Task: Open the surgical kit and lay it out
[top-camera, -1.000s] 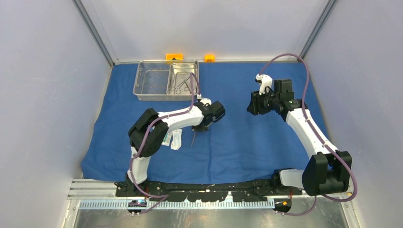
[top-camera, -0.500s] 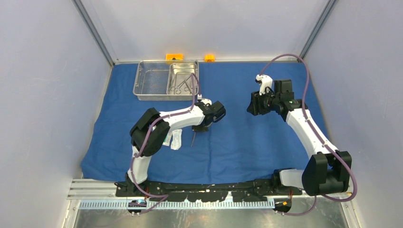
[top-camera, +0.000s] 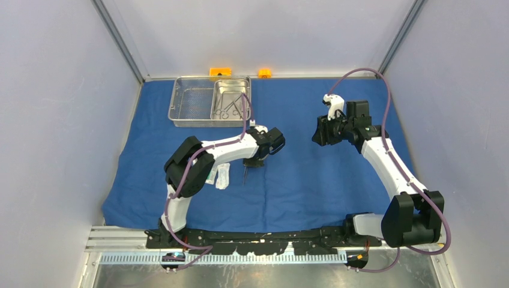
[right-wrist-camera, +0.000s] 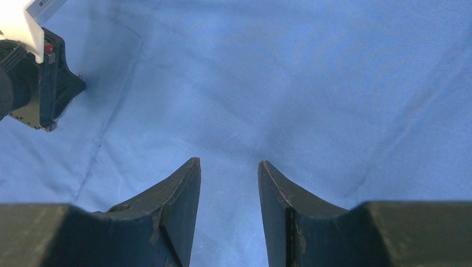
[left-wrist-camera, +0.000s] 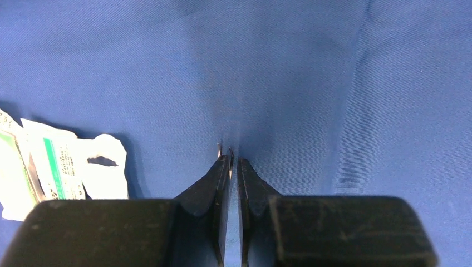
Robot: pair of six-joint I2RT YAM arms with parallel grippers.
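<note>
Two arms. My left gripper [left-wrist-camera: 234,162], the nearer, fingers a slit apart (grip: cannot tell), meets the thin steel instrument [top-camera: 244,175], long axis running down-frame, centre-left on the blue cloth wrap [top-camera: 312,180]; right gripper [right-wrist-camera: 228,162] parted, empty.

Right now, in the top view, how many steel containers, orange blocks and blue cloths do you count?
Steel containers: 2 (mesh basket, solid tray)
Orange blocks: 2
Blue cloth: 1
Total: 5
</note>
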